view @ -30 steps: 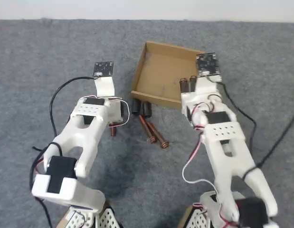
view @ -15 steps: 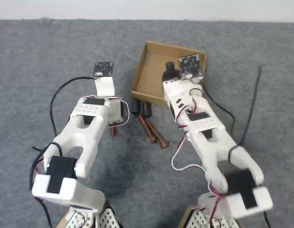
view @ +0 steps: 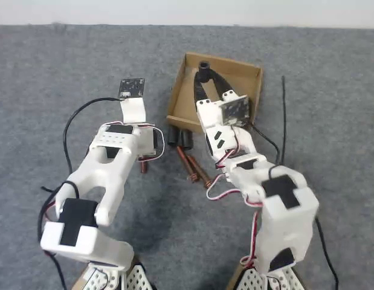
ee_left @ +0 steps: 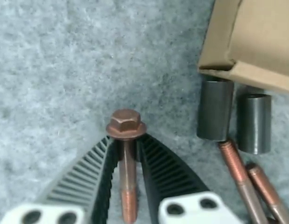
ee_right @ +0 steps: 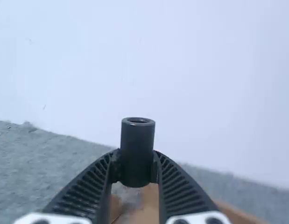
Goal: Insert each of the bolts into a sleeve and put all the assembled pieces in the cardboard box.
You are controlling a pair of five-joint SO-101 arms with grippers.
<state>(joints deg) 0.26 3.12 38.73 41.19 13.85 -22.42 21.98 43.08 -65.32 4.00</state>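
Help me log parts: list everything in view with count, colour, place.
table: one, grey, under everything.
cardboard box: one, brown, far middle.
loose sleeves: two, dark grey, beside the box's near wall.
loose bolts: two, copper, just nearer than those sleeves.
held bolt: one, copper, in left gripper.
held sleeve: one, black, in right gripper, over the box.
left gripper: one, black, shut on held bolt.
right gripper: one, black, shut on held sleeve.

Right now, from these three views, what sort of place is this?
Most likely an indoor robot practice bench rather than a factory: two small arms on a grey felt-like mat, a plain white wall behind, and a cardboard box with loose bolts and sleeves beside it.
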